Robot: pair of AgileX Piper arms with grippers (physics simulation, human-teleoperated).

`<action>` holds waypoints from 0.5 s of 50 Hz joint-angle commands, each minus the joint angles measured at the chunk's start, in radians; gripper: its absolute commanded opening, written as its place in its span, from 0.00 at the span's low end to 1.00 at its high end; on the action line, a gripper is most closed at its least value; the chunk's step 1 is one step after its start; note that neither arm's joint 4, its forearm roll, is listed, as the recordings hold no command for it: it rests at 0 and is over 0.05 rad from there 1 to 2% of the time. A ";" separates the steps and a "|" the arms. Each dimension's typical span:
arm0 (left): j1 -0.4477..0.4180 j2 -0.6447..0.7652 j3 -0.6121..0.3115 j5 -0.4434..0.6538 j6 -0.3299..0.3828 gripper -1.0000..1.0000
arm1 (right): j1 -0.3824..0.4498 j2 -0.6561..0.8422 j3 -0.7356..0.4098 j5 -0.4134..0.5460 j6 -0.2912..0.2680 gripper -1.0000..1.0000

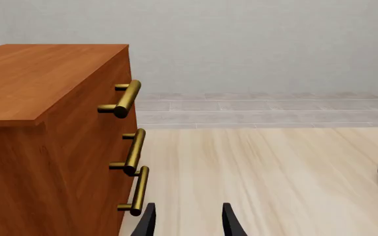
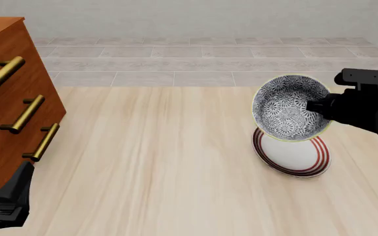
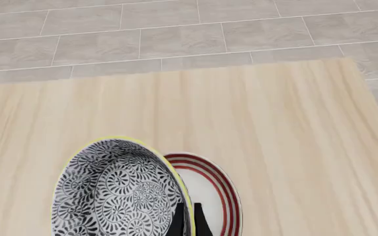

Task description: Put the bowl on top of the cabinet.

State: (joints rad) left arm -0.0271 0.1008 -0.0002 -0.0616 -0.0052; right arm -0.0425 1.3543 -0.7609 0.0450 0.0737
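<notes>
- I saw the bowl (image 2: 290,108) held off the table (image 2: 163,162), tilted so its patterned inside faced the front camera, directly above the plate (image 2: 294,156) and overlapping that plate's far edge in the front view.
- The bowl was empty; the red-ringed plate under it also carried nothing on the part I could see.
- My right gripper (image 2: 314,106) came in from the right and pinched the bowl's rim on its right side; in the right wrist view the two fingers (image 3: 177,221) sat pressed close with the pale rim between them.
- The plate lay flat on the table's right half.
- The cabinet (image 2: 5,98) stood at the far left, well apart from the bowl, its three brass handles (image 2: 25,114) facing right; its top (image 1: 31,78) was bare wood in the left wrist view.
- My left gripper (image 1: 189,221) hung low beside the cabinet's front, fingers spread and holding nothing.
- The cabinet was cut off by the front view's left edge, and the bowl's lower part ran out of the right wrist view.
</notes>
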 commanded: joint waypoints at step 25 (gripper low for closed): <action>0.001 -0.038 0.000 0.029 -0.003 1.00 | 0.198 0.093 -0.090 -0.013 0.009 0.00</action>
State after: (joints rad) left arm -0.0258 0.0701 -0.0002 -0.0364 -0.0098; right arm 0.0976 1.4187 -0.8147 0.0350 0.0781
